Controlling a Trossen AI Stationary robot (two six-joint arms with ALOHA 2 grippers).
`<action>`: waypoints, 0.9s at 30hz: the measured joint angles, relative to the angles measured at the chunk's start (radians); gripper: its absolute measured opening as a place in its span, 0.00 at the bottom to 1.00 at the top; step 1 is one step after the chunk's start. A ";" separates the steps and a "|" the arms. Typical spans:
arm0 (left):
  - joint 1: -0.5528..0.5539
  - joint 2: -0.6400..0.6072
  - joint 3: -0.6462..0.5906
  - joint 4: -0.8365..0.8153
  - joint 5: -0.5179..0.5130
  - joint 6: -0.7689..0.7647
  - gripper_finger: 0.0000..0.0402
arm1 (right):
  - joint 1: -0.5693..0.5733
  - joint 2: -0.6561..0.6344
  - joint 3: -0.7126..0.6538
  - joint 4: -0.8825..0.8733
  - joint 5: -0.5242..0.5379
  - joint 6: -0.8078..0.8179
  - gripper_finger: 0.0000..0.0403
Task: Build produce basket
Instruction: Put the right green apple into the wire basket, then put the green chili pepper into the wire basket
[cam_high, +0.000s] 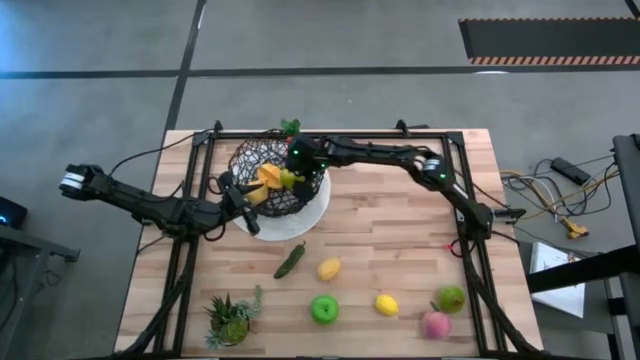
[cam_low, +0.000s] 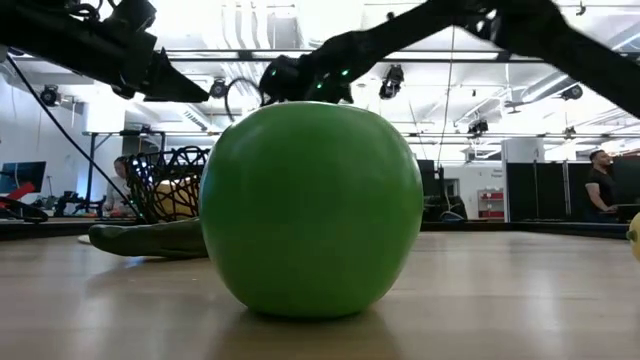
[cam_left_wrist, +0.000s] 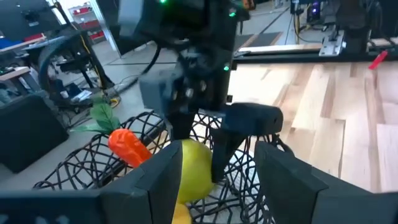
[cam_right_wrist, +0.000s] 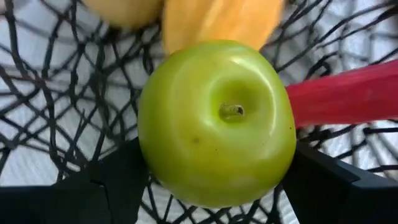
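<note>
Fingers of the right gripper (cam_right_wrist: 214, 180) release a green apple (cam_right_wrist: 216, 121) into the basket (cam_high: 270, 180); smooth, rigid, probably light, best gripped across its widest part. Left gripper (cam_high: 232, 190), fingers apart, waits beside the basket.

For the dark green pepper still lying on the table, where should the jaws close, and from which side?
Across the middle of the dark green pepper, coming straight down from above. It lies flat, long and slim, aslant beside the white plate, so its narrow width suits the jaws, set crosswise to its length.
</note>
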 joint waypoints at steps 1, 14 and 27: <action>0.000 0.004 0.000 0.000 0.000 0.000 0.46 | -0.002 0.025 0.037 -0.037 -0.008 -0.006 0.74; 0.000 0.030 0.000 0.001 0.000 -0.002 0.46 | -0.014 0.123 0.258 -0.190 -0.070 -0.048 0.94; -0.038 0.002 0.014 0.000 0.008 0.001 0.46 | 0.021 -0.166 0.132 -0.212 -0.056 -0.063 0.94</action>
